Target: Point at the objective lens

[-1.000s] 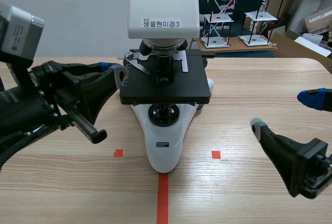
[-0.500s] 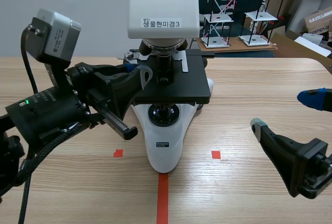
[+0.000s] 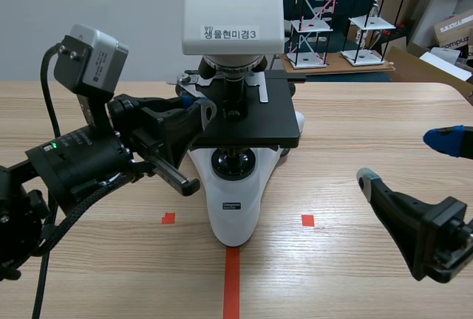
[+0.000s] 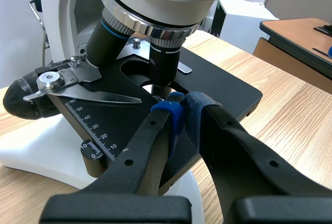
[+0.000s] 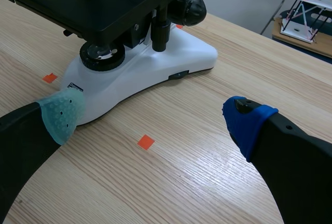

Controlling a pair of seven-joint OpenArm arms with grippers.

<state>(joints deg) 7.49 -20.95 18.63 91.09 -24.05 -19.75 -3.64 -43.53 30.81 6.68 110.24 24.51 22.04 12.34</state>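
A white microscope (image 3: 233,9) with a black stage (image 3: 255,125) stands mid-table. Its objective lens (image 3: 235,91) is a black barrel hanging from the nosepiece over the stage, also seen in the left wrist view as the objective lens (image 4: 165,66). My left gripper (image 3: 198,106) is shut, its blue pads pressed together. In the left wrist view the left gripper (image 4: 181,111) tips sit just below and in front of the lens, over the stage. My right gripper (image 3: 406,160) is open, low at the right, away from the microscope; the right gripper (image 5: 153,117) holds nothing.
A stage clip and ruler (image 4: 88,97) lie beside the lens. A focus knob (image 5: 193,9) sticks out from the microscope's side. Wire-frame models (image 3: 314,16) and boxes stand behind the table. Bare wood lies between the microscope base (image 3: 233,212) and the right arm.
My left arm has swung in from the left edge toward the microscope, bringing its shut fingertips up to the lens. The right arm has stayed still.
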